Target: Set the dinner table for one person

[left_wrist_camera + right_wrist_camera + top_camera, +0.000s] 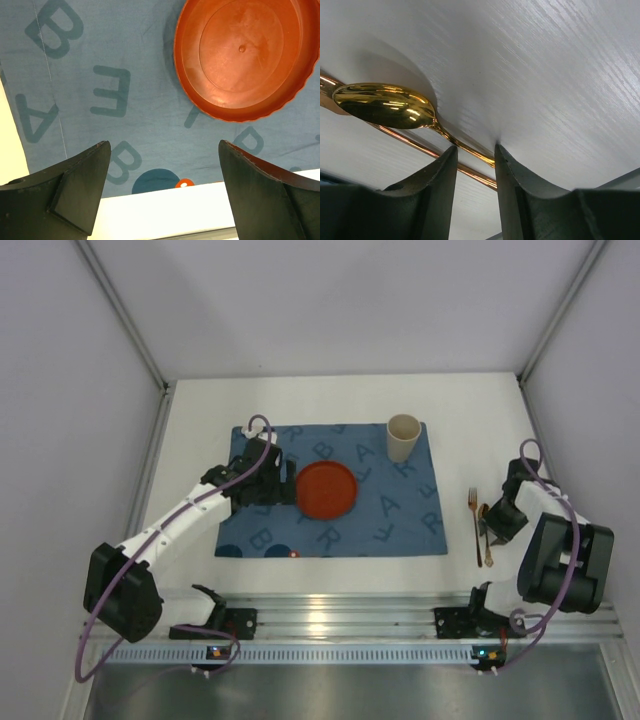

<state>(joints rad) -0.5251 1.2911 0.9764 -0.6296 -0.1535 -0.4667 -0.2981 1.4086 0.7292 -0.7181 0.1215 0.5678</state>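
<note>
On the white dinner table (196, 440) a blue letter-printed placemat (400, 525) carries an orange plate (325, 490) and a beige cup (403, 438). My left gripper (278, 486) hovers open just left of the plate (245, 55), over the placemat (100, 75), nothing between its fingers (165, 145). Right of the mat lie a copper fork (473, 506) and a gold spoon (485, 530). My right gripper (493, 528) is down on the table (545, 75). It (475, 150) is closing around the handle of the spoon (382, 105), not yet gripping it, with the fork handle (410, 141) underneath.
Grey enclosure walls (60, 390) surround the table on three sides. An aluminium rail (340, 625) with both arm bases runs along the near edge. The table's near edge (175, 205) shows under the left gripper.
</note>
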